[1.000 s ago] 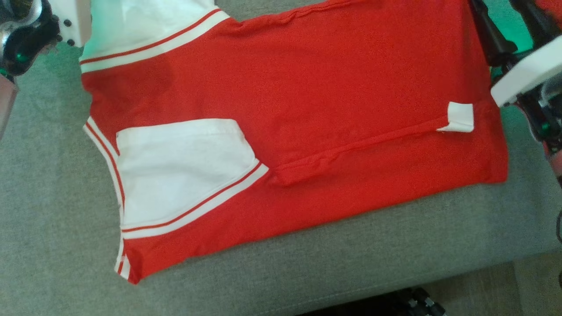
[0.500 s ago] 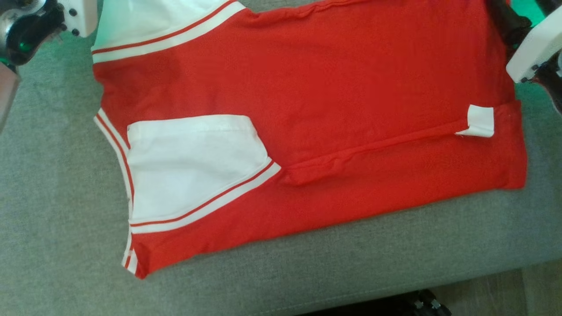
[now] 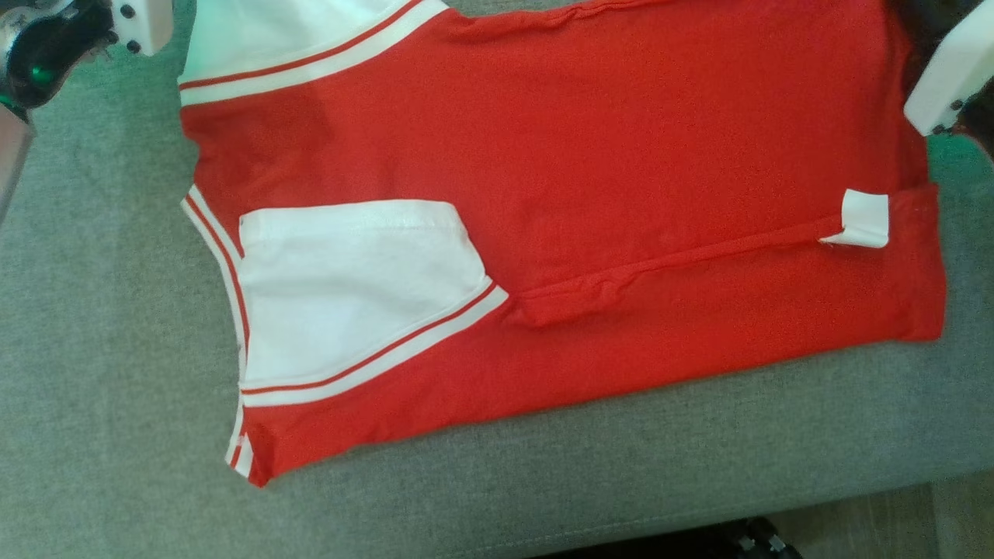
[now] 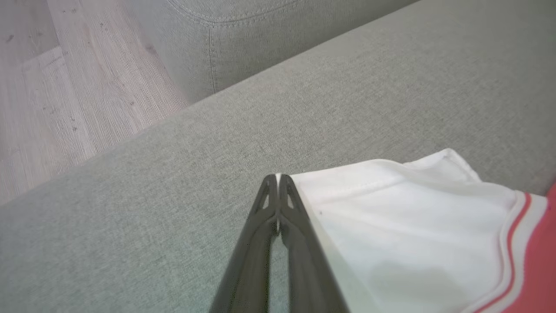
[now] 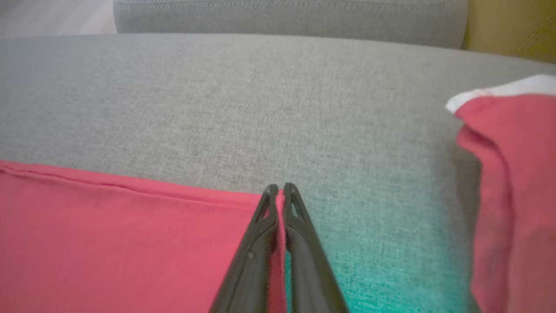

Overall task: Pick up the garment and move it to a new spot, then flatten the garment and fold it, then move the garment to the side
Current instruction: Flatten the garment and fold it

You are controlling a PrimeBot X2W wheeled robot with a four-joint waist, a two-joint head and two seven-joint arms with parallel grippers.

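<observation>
The garment (image 3: 621, 155) is a red shirt with white sleeves and striped trim, lying spread on the grey sofa seat (image 3: 93, 349). One white sleeve (image 3: 349, 287) is folded over its front. In the left wrist view my left gripper (image 4: 278, 176) is shut, its tips pinching the edge of the other white sleeve (image 4: 412, 226). In the right wrist view my right gripper (image 5: 280, 186) is shut on the corner of the red hem (image 5: 108, 243), with red cloth showing between the fingers. My left wrist (image 3: 46, 54) and right wrist (image 3: 951, 78) sit at the head view's top corners.
The sofa's front edge runs along the bottom of the head view, with wooden floor (image 3: 893, 520) below it. Grey back cushions (image 5: 282, 17) stand beyond the seat. A separate red garment with white trim (image 5: 512, 195) lies to the right of my right gripper.
My right gripper has closed onto the red hem corner. The whole head view has shifted a little, so the camera moved. The left gripper stays shut on the sleeve.
</observation>
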